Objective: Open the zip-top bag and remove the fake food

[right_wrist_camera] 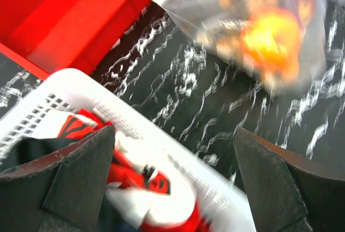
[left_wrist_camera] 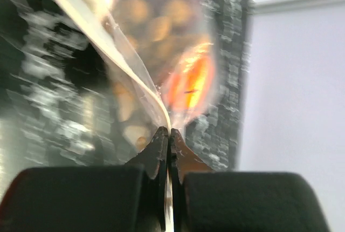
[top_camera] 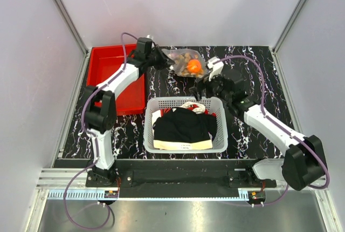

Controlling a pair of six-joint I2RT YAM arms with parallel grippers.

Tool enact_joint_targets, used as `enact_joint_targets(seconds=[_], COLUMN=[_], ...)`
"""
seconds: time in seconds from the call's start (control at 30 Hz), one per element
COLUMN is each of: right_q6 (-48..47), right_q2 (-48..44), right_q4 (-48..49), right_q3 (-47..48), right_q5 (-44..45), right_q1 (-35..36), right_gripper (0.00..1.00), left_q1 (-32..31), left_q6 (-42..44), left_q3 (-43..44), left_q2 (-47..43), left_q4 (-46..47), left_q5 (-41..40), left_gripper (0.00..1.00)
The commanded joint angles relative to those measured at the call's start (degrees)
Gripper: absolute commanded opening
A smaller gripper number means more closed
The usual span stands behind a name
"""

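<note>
The clear zip-top bag [top_camera: 187, 62] hangs above the far middle of the table, with an orange fruit [top_camera: 194, 67] and tan nut-like balls inside. My left gripper [top_camera: 168, 62] is shut on the bag's left edge; the left wrist view shows the plastic film [left_wrist_camera: 135, 75] pinched between the closed fingertips [left_wrist_camera: 159, 137], orange fruit [left_wrist_camera: 197, 78] behind. My right gripper [top_camera: 200, 89] is open and empty, just over the far rim of the white basket, apart from the bag. The right wrist view shows the bag [right_wrist_camera: 253, 21] ahead, blurred.
A white mesh basket [top_camera: 150, 114] of black, white and red clothes stands front-centre, right under my right gripper; its rim [right_wrist_camera: 178, 159] shows in the right wrist view. A red bin [top_camera: 110, 62] stands at the far left, also in the right wrist view [right_wrist_camera: 70, 27].
</note>
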Motion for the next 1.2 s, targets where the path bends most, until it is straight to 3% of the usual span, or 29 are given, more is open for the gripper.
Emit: enact_joint_targets(seconds=[0.0,0.13,0.3,0.47,0.8,0.93,1.0,1.13,1.17], right_q6=[-12.75,-15.56,-16.53,-14.16,-10.04,-8.45,-7.13,-5.63,-5.98], right_q2=[2.52,8.75,11.49,13.25,16.41,17.74,18.52,17.83,17.21], right_q4=[22.34,30.43,40.19,43.45,54.44,55.5,60.48,62.28,61.66], right_q3=[-4.67,-3.62,-5.64,-7.04,-11.09,-11.26,-12.49,-13.73,-13.81], right_q5=[-6.65,-10.25,-5.68,-8.23,0.72,7.48,8.99,9.53,9.18], right_q1=[-0.26,-0.18,-0.18,0.26,2.81,2.81,2.73,2.9,2.81], right_gripper=[1.0,1.0,0.93,0.9,0.87,0.63,0.57,0.25,0.1], left_q1=[-3.55,-6.98,-9.97,-11.99,-16.3,-17.18,-17.71,-18.15,-18.06], left_q6=[-9.95,-15.77,-20.08,-23.33,-26.59,-28.78,-29.67,-29.76,-29.75], left_q3=[-0.41,-3.56,-6.12,-6.91,-5.68,-8.4,-9.02,-9.64,-10.34], left_q2=[-7.76,-10.22,-13.56,-15.59,-17.43,-19.89,-20.51,-20.77,-21.21], left_q4=[-4.76,-5.75,-5.75,-6.28,-6.02,-3.83,-2.94,-2.15,-2.15], left_q5=[-3.64,-5.74,-8.03,-10.93,-14.01,-16.38,-17.26,-17.26,-17.44], left_gripper=[0.0,0.0,0.0,0.0,0.0,0.0,0.0,0.0,0.0])
